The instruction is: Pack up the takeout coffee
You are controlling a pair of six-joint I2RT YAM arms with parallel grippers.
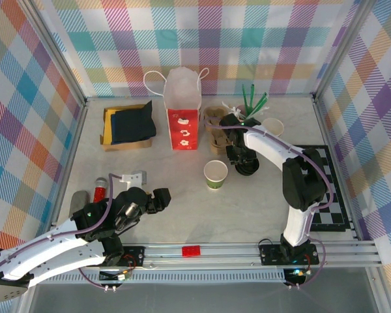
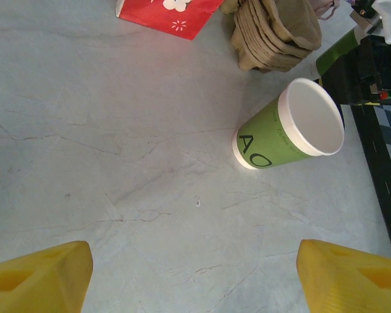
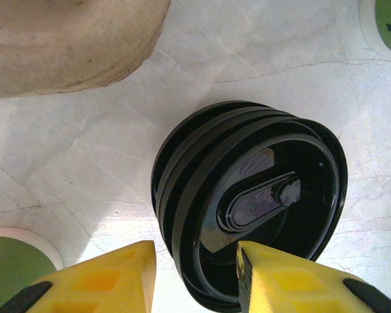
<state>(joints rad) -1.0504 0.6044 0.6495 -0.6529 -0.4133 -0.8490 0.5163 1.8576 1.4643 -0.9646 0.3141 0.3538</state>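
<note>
Several round black plastic lids point(image 3: 247, 195), stacked, lie beneath the right hand point(image 3: 197, 254), fingers point(image 3: 98, 280) astride the near rim; clenched or not, cannot tell. Left hand point(image 2: 194, 261) released, empty, farther off.

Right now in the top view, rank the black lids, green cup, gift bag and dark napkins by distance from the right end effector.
1. Black lids, at the right end effector.
2. Green cup, just left.
3. Red-and-white bag, left and back.
4. Dark napkins, far back-left.

A robot test booth: checked cloth walls point(image 1: 247, 39) on a metal frame point(image 1: 247, 251) enclose a marble-look tabletop point(image 1: 182, 208).
</note>
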